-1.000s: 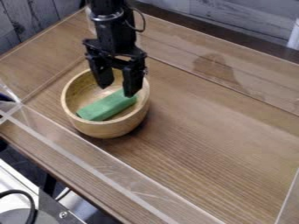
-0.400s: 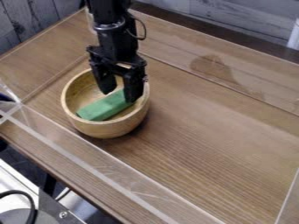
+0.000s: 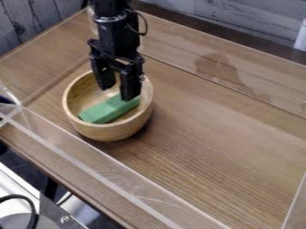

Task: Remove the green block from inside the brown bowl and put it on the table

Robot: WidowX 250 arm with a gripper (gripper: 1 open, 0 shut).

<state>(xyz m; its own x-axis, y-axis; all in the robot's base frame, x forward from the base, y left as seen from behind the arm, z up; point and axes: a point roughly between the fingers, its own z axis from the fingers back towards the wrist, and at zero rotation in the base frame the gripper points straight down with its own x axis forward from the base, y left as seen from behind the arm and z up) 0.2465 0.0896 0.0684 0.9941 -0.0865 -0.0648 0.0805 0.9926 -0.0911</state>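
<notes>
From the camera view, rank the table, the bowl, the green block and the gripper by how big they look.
Largest to smallest as they look:
1. table, it fills most of the view
2. bowl
3. gripper, open over the bowl; it sits higher and nearer the camera, so its place against the bowl is unsure
4. green block, lying inside the bowl

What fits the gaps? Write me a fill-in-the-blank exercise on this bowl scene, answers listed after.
1. The green block lies inside the ____ bowl.
2. The gripper hangs over the bowl with its jaws ____.
3. The bowl stands on a wood-grain ____, which has a darker patch behind and to the right of the bowl in the camera view.
4. The color of the block is ____.

Missing words: brown; open; table; green
</notes>
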